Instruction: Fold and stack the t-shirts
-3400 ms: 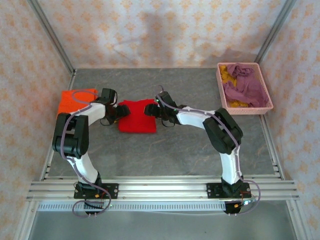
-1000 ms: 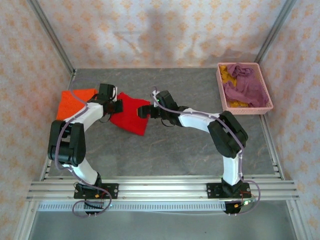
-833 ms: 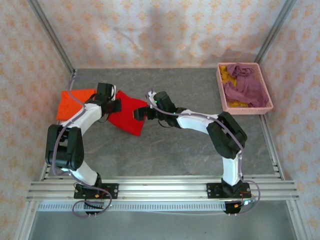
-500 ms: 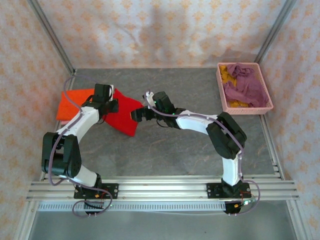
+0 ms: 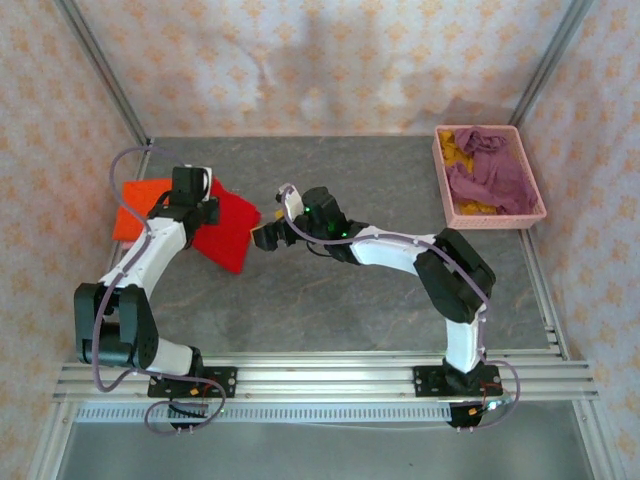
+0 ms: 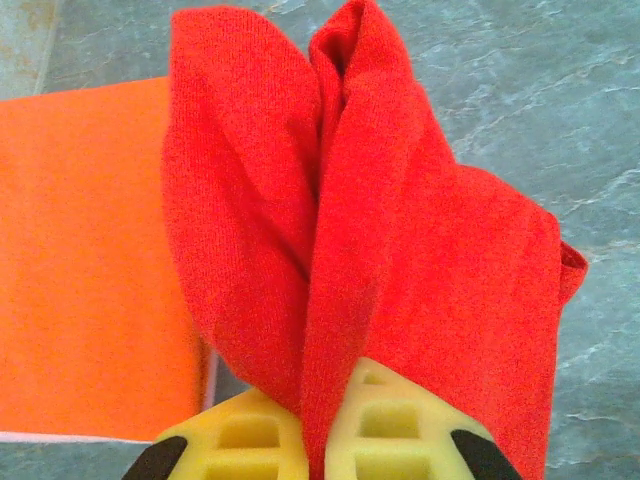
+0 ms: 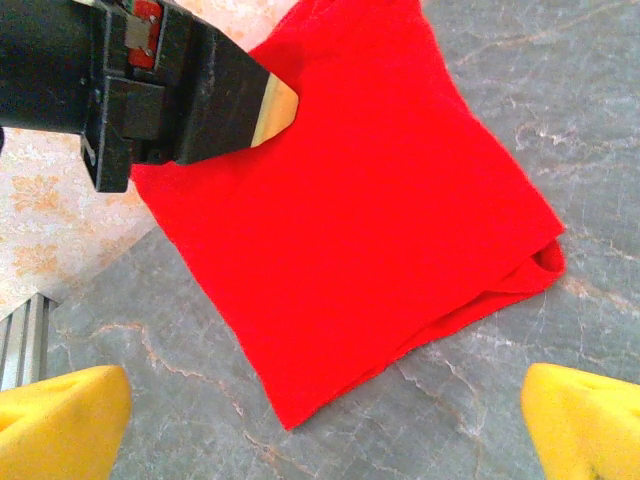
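The grey marbled surface (image 5: 330,310) lies under everything. Out from our bases, the right gripper (image 5: 263,237) hangs with its jaws spread wide, holding nothing, just beside the red t-shirt (image 5: 225,228). The left gripper (image 6: 318,430) is clamped on that shirt's far-left edge (soft knit, pinched into two raised folds). We see the folded red square hanging diagonally from the left gripper, one corner pointing toward us, just beside the flat orange t-shirt (image 5: 132,200) at far left. Far right, a rigid pink basket (image 5: 495,221) holds a crumpled mauve t-shirt (image 5: 492,172) over a mustard t-shirt (image 5: 457,147).
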